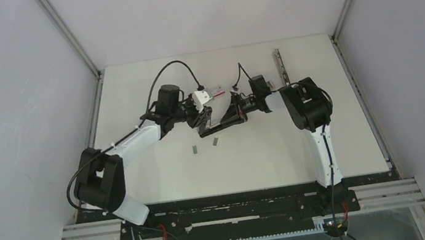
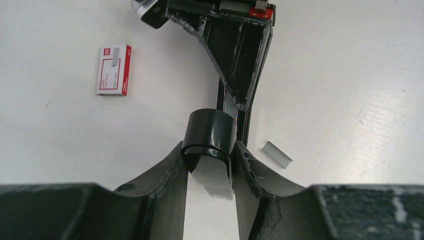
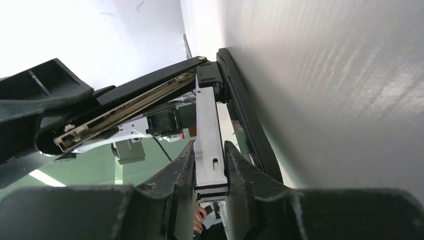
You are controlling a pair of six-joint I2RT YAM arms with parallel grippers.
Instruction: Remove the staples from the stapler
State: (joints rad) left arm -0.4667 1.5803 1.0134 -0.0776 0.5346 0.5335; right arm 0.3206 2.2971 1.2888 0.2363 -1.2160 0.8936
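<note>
White table (image 1: pixel 265 162), loose staples (image 1: pixel 194 149), grey walls (image 1: pixel 8 91)

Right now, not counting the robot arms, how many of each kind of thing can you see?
black stapler, swung open: 1
short grey metal staple strips: 2
small red-and-white boxes: 2
long thin grey metal bar: 1
Total: 6

Near table (image 1: pixel 265 162) lies open (only two staples (image 1: pixel 194 149) in the way)
</note>
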